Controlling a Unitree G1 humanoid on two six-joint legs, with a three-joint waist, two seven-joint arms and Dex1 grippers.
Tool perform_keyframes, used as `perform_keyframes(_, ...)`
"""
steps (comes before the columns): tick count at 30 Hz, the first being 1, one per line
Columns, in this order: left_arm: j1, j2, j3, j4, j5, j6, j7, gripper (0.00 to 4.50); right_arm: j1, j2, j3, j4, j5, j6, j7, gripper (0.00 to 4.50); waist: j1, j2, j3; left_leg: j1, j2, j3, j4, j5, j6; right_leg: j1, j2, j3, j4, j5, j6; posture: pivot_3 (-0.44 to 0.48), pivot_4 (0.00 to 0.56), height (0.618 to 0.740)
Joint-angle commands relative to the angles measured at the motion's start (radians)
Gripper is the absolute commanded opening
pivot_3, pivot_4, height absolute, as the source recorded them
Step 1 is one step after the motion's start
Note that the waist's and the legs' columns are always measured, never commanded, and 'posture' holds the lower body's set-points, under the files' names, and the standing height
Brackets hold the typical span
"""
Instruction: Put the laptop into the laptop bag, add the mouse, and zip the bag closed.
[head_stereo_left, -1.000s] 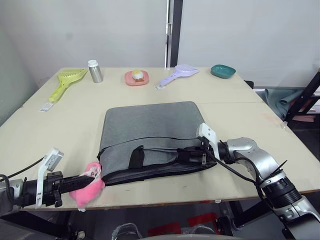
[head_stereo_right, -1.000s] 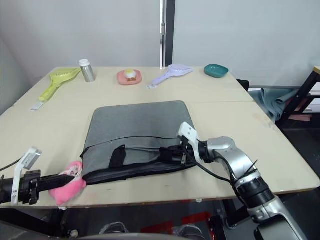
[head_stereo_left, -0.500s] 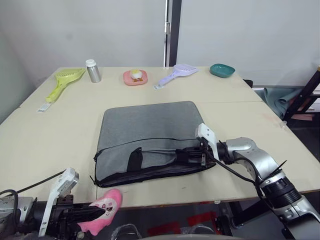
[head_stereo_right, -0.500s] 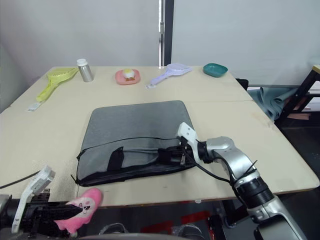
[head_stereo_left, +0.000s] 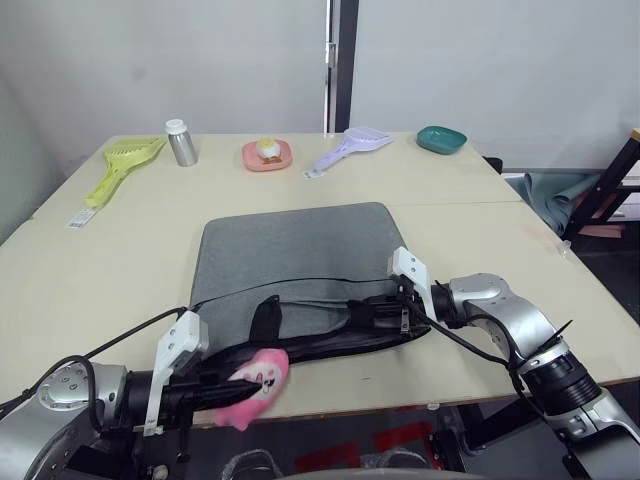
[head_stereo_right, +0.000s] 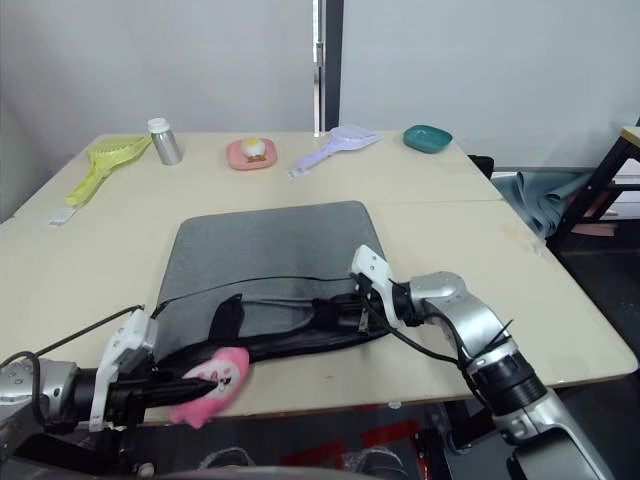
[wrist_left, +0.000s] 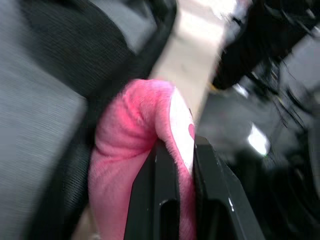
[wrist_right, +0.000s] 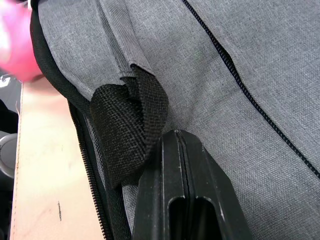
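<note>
1. Since half a second ago, the left gripper (head_stereo_left: 222, 385) has swung inward from off the table's near edge, carrying the pink plush toy (head_stereo_left: 254, 384) up to the near-left corner of the laptop bag (head_stereo_left: 295, 255).
2. Its fingers (wrist_left: 165, 200) are pinched on the toy, which touches the bag's open black-edged mouth at the table (head_stereo_left: 120, 290) front edge.
3. Broad bare tabletop lies left of the bag.
4. At the far edge stand a yellow scoop (head_stereo_left: 120, 165), metal bottle (head_stereo_left: 181, 142), pink dish (head_stereo_left: 267, 154), purple scoop (head_stereo_left: 352, 148) and teal bowl (head_stereo_left: 444, 139), well apart from the bag.
5. The right gripper (head_stereo_left: 375, 315) rests on the bag's near-right part, fingers closed together beside a black strap handle (wrist_right: 131, 127).
</note>
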Motion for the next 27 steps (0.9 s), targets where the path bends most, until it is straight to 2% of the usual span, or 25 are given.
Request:
perform_keyframes(1,-0.022,0.014,-0.045,0.033,0.024,-0.068,-0.061,0.02,0.065,-0.026,0.091,0.086,-0.059,0.091,-0.021,0.00,0.000,0.000,0.000,0.000,0.000,0.000,0.000,0.000,0.000,0.000,0.000,0.000,0.000,0.000,0.000,0.000,0.150,0.740)
perform_keyframes(4,-0.089,-0.022,-0.071,0.067,0.022,-0.125,-0.072,0.02,0.065,-0.029,0.090,0.083,-0.060,0.091,-0.023,0.00,0.001,0.001,-0.001,0.000,0.000,0.000,0.000,0.000,0.000,0.000,0.000,0.000,0.000,0.000,0.000,0.000,0.150,0.740)
perform_keyframes(6,-0.111,-0.030,-0.081,0.047,-0.032,-0.102,-0.094,0.02,0.066,-0.032,0.090,0.078,-0.058,0.094,-0.023,0.00,0.001,0.001,-0.001,0.001,0.000,0.000,0.000,0.000,0.000,0.000,0.000,0.000,0.001,0.000,-0.001,0.000,0.150,0.740)
perform_keyframes(14,-0.065,0.036,-0.127,0.014,-0.048,-0.111,-0.209,0.02,0.066,-0.043,0.085,0.068,-0.053,0.103,-0.019,0.00,0.002,0.001,-0.004,0.001,0.000,0.001,0.000,0.000,0.000,0.001,0.000,0.000,0.001,0.000,-0.001,0.000,0.150,0.740)
perform_keyframes(17,-0.181,-0.025,-0.187,0.030,-0.040,-0.105,-0.160,0.02,0.058,-0.050,0.085,0.069,-0.053,0.106,-0.015,0.00,0.015,0.003,-0.006,0.002,0.000,0.001,0.001,0.000,0.000,0.002,-0.001,0.000,0.001,0.000,-0.001,0.000,0.150,0.740)
perform_keyframes(20,-0.262,-0.068,-0.227,0.032,-0.059,-0.060,-0.121,0.02,0.055,-0.055,0.086,0.064,-0.048,0.111,-0.015,0.00,0.013,0.004,-0.006,0.012,-0.001,0.002,0.001,0.000,0.000,0.007,-0.001,0.000,0.002,0.000,-0.001,0.000,0.150,0.740)
perform_keyframes(27,-0.393,-0.091,-0.316,-0.002,-0.109,0.056,-0.104,0.02,0.061,-0.067,0.089,0.045,-0.045,0.123,-0.012,0.00,0.010,0.003,-0.006,0.014,0.000,0.004,0.001,0.000,-0.001,0.010,-0.001,0.002,0.002,0.000,-0.001,0.000,0.150,0.740)
